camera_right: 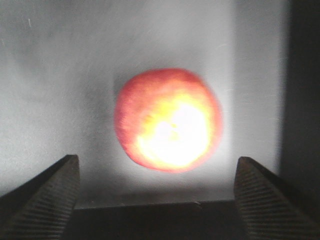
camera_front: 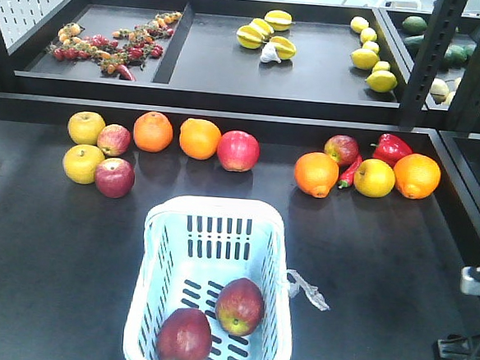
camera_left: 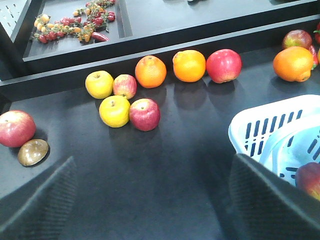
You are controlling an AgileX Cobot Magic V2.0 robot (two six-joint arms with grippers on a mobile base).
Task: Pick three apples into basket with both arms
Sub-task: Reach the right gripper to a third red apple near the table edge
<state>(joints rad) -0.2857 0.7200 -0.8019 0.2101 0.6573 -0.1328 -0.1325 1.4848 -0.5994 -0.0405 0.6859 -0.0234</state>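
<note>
Below, open right fingers (camera_right: pixel 40 195) flank seemingly apple (camera_right: pixel 169 120).

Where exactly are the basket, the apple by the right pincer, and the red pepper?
basket (camera_front: pixel 217 207): front view, far rim.
apple (camera_right: pixel 169 120): right wrist view, middle of fruit.
red pepper (camera_front: pixel 393 147): front view, its body.

Bare tabletop (camera_front: pixel 382 264) flanks the basket (camera_front: pixel 276 314) — fruit rows (camera_front: pixel 197 140) crowd the back edge.

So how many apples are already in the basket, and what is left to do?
Two dark red apples already lie in the basket. The right gripper, jaws open, faces a third apple but has not closed on it. The left gripper is open and empty.
</note>
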